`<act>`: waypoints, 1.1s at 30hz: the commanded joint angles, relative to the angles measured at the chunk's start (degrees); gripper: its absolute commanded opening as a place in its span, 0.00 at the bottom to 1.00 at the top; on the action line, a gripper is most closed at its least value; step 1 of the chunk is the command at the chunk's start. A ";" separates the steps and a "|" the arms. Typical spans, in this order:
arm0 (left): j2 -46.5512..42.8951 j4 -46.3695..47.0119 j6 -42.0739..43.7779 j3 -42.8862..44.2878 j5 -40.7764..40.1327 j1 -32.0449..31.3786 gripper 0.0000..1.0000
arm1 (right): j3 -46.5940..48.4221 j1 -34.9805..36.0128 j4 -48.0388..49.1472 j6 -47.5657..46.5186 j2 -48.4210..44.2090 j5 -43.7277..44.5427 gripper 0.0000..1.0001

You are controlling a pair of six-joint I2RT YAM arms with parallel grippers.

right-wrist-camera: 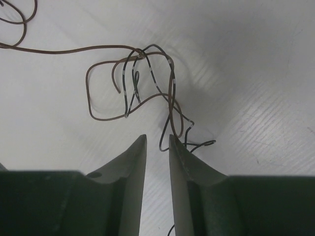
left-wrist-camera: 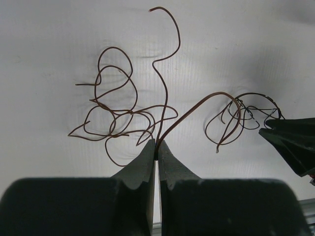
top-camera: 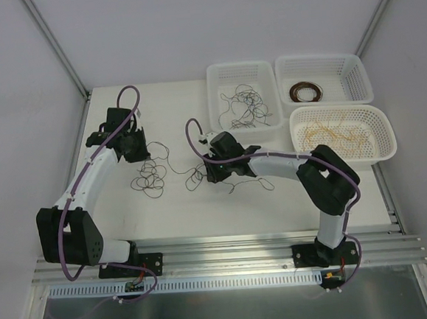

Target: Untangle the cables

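Left jaws pinch shut on the brown wire [left-wrist-camera: 164, 105], its curls spread ahead on the tabletop [left-wrist-camera: 49, 29]. Right jaws, narrowly apart, hold nothing; the black wire [right-wrist-camera: 172, 81] tangles just ahead. Light, springy, hair-thin: probably best gripped beside the knot.

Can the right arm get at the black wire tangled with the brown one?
Probably yes: the right gripper stands right at the black wire, jaws apart, nothing in the way. The brown wire loops through it, though.

Tangled cables [top-camera: 152, 177] on table [top-camera: 276, 206]; 3 white baskets [top-camera: 380, 128] at right.
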 commanded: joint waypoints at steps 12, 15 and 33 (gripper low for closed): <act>-2.51 -0.62 2.73 -0.15 -5.58 4.24 0.00 | -2.43 -1.61 -12.39 -6.72 -18.26 3.09 0.01; -4.18 -0.62 2.12 -0.33 -5.32 9.78 0.00 | -4.71 -8.00 -16.88 -6.56 -29.06 0.99 0.01; -4.89 -1.85 2.55 -0.50 -14.19 18.85 0.00 | -8.85 -39.23 -17.51 4.34 -63.71 -7.47 0.01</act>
